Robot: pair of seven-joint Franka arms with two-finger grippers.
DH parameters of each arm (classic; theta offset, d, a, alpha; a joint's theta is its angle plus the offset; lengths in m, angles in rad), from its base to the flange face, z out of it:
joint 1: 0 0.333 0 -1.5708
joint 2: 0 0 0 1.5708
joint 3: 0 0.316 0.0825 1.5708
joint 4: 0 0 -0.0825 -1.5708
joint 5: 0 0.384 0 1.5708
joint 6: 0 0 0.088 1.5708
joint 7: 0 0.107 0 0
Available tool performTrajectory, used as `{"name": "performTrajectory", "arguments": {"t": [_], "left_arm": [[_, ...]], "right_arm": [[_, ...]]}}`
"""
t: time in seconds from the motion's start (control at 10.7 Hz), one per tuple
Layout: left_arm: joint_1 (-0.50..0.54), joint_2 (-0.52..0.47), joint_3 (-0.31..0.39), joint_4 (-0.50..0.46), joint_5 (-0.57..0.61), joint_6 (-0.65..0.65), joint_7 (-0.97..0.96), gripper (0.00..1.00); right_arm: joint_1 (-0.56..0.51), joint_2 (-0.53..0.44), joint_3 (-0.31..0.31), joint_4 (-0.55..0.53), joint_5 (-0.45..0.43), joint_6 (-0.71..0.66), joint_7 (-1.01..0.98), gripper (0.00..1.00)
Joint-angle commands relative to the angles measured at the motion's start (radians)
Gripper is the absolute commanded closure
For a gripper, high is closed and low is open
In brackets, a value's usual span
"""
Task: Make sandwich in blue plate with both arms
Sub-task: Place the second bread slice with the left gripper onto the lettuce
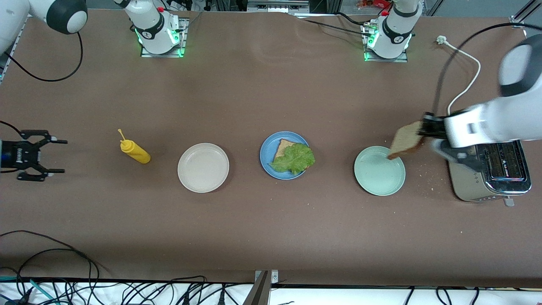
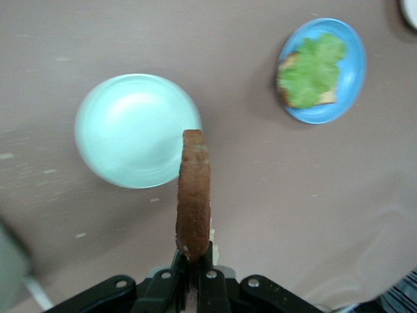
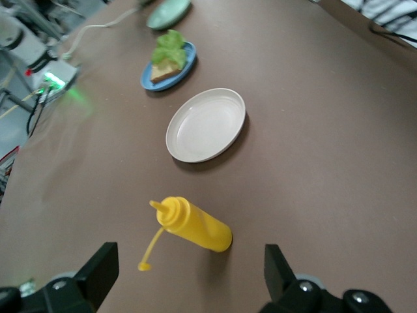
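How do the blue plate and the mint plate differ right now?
The blue plate carries a bread slice topped with lettuce; the mint plate is bare, with only the left pincer's slice hanging above its edge. Mint sits closer to the toaster. Both are round and shallow.

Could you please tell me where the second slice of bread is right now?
The bread slice is in the air, pinched on edge in the left gripper, over the mint plate rim beside the toaster.
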Motion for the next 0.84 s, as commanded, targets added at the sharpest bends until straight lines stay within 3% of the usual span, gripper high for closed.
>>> {"name": "performTrajectory", "arguments": {"t": [0.0,0.09,0.37,0.56,0.75], "left_arm": [[-0.143,0.143,0.002,0.019,-0.248,-0.005,-0.109,1.0],[-0.185,0.209,0.002,0.027,-0.324,0.042,-0.122,1.0],[-0.26,0.351,0.002,0.027,-0.523,0.188,-0.11,1.0],[-0.284,0.415,0.003,0.024,-0.646,0.279,-0.061,1.0],[-0.292,0.528,0.005,0.026,-0.656,0.401,0.11,1.0]], "right_arm": [[0.004,-0.08,0.104,0.15,-0.207,-0.006,0.461,0.01],[0.002,-0.135,0.202,0.153,-0.323,0.0,0.639,0.01],[-0.012,-0.289,0.566,0.141,-0.778,0.043,1.167,0.01],[-0.021,-0.35,0.71,0.084,-0.94,0.05,1.44,0.01],[-0.033,-0.445,0.858,-0.065,-1.107,0.142,1.622,0.02]]}}
